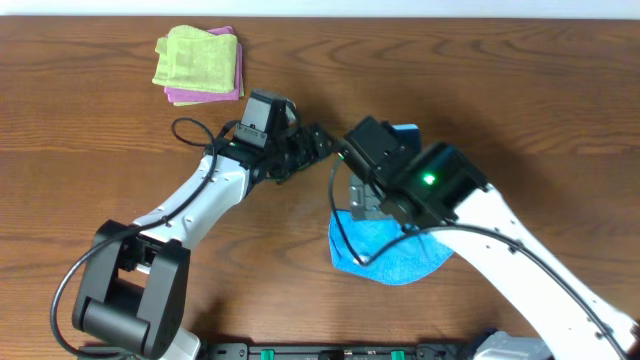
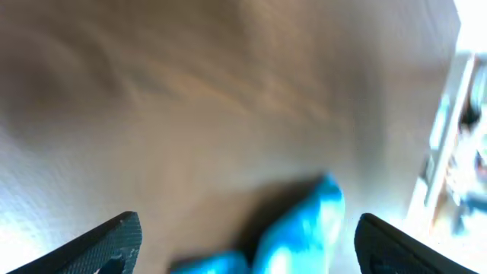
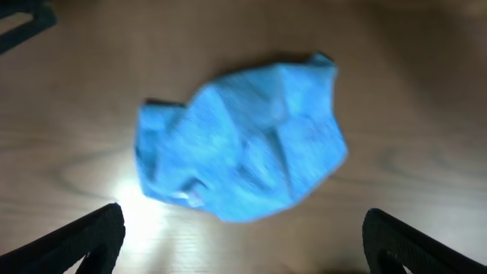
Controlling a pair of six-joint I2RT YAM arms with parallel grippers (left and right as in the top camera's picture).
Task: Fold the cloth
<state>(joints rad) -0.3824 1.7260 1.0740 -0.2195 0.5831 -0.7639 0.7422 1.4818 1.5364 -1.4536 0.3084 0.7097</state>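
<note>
The sky-blue cloth lies in a crumpled heap on the wooden table, right of centre, partly hidden under my right arm. In the right wrist view the cloth lies rumpled and loose on the wood, beyond my right gripper, which is open wide with nothing between its fingers. My left gripper reaches in from the left, close to the right arm's wrist. Its own view is blurred: the left gripper is open, and a raised part of the cloth shows between the fingers without touching them.
A light green folded cloth lies on a pink one at the back left. The two arms stand close together at mid-table. A black cable loops beside the left arm. The table's far edge runs along the top.
</note>
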